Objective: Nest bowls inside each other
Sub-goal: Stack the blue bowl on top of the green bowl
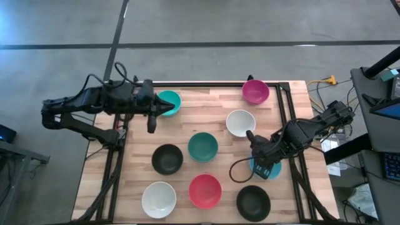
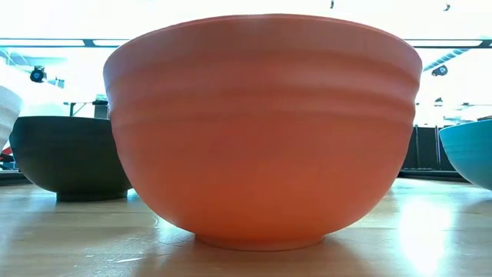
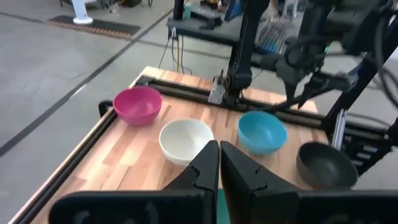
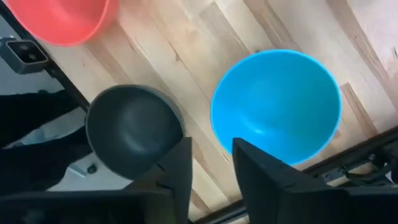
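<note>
Nine bowls stand upright on the wooden table. The high view shows a teal bowl [image 1: 167, 100], a magenta bowl [image 1: 255, 91], a white bowl [image 1: 240, 122], a second teal bowl [image 1: 202, 147], a black bowl [image 1: 167, 159], a second white bowl [image 1: 159, 199], a red bowl [image 1: 205, 190], a second black bowl [image 1: 253, 202] and a blue bowl [image 1: 270, 169]. My left gripper [image 1: 170, 107] [image 3: 219, 152] is shut and hangs over the far-left teal bowl. My right gripper [image 1: 257, 155] [image 4: 211, 163] is open above the blue bowl [image 4: 277, 106], over the rim side facing the black bowl [image 4: 134, 130].
A black metal frame [image 1: 284, 87] runs along the table's edges. In the low view the red bowl [image 2: 261, 131] fills the middle, with a black bowl [image 2: 69, 158] to its left and the blue bowl [image 2: 470, 154] to its right. Cables [image 1: 325, 82] lie off the table's right side.
</note>
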You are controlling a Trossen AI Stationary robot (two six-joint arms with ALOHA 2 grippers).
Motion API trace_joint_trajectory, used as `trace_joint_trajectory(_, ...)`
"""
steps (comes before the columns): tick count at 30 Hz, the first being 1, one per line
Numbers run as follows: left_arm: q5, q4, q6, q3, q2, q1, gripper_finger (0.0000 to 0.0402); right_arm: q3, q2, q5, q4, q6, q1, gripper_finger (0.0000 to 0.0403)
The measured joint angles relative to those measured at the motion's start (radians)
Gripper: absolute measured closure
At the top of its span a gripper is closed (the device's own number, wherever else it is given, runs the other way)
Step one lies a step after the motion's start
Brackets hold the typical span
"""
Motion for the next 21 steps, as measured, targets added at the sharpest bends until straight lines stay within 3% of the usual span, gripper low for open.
trace_joint_trajectory(5,0.063,-0.009,-0.005,-0.001,0.012,0.000,0.0402,-0.011,0.000,0.000,0.001,0.023,0.001,0.0264)
trace_joint_trajectory(11,0.081,-0.009,-0.005,-0.001,0.009,-0.001,0.0402,-0.075,0.000,0.000,0.023,0.042,0.001,0.0266)
trace_joint_trajectory(21,0.081,-0.009,-0.005,-0.001,-0.006,0.000,0.0402,-0.315,0.000,-0.008,0.286,0.063,0.003,0.0273)
